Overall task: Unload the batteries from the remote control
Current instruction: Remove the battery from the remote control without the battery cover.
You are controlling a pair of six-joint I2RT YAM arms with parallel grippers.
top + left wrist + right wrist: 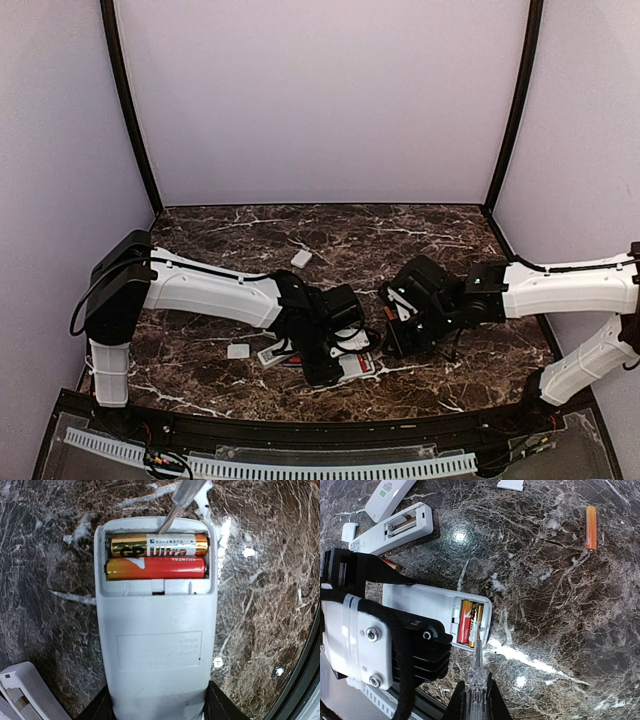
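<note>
Top external shows our left tool [330, 360] and right tool [395, 335] close together over the surface [400, 240]. Left wrist: our left tool clamps the remote control [157, 645], with both batteries [156, 557] seated in its open bay. Right wrist: our right tool grips a screwdriver [476, 655], its tip at one battery.

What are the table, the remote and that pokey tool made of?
The table looks like polished dark marble or a marble print: white veins, glossy glare. The remote seems matte grey-white plastic, moulded and scuffed. The tool has a shiny metal-looking shaft and a clear, probably plastic handle.
</note>
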